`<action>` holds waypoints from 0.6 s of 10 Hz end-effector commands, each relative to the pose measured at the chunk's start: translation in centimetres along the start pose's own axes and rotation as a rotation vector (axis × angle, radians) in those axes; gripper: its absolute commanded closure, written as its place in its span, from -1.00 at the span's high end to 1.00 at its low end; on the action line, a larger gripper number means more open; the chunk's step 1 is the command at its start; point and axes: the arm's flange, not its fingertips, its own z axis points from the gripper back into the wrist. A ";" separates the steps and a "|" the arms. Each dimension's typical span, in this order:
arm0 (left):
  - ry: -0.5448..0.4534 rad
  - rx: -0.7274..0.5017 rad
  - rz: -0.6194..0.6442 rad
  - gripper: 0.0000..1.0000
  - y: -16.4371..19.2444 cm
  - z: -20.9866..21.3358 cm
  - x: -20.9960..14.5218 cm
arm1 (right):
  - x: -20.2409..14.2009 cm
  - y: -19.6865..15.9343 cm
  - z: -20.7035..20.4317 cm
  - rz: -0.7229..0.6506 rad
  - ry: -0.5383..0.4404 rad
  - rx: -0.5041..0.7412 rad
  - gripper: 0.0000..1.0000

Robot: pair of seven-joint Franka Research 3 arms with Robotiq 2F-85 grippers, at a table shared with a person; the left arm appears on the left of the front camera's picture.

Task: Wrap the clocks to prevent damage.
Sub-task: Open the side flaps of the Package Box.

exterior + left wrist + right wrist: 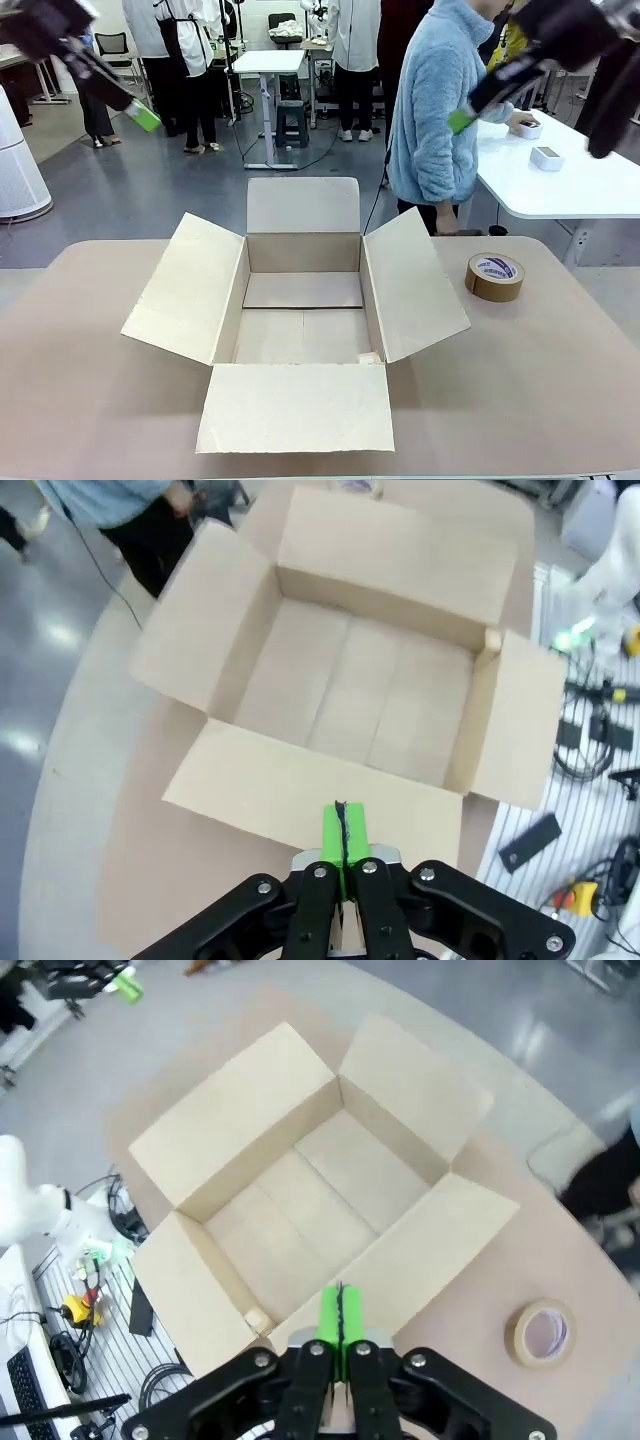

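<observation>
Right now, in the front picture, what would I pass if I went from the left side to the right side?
left gripper, held up in the air → open cardboard box in the middle of the table → tape roll lying on the table

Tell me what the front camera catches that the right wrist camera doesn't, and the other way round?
Front view: a white side table with small white boxes on it. Right wrist view: a close look down at its own right gripper, green pads pressed shut, plus a wire shelf strewn with cables. Both: the open cardboard box and the brown tape roll.
</observation>
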 end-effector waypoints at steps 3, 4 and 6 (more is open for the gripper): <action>0.397 0.055 0.219 -0.99 -2.0 -6.9 4.0 | 2.3 4.2 -6.0 -0.208 0.352 -0.254 -0.98; 0.437 0.148 0.298 -0.99 -2.8 -8.7 4.1 | 2.1 5.1 -7.9 -0.244 0.389 -0.312 -0.98; 0.444 0.261 0.355 -0.99 -3.1 -11.2 3.5 | 1.3 4.9 -11.5 -0.307 0.383 -0.328 -0.98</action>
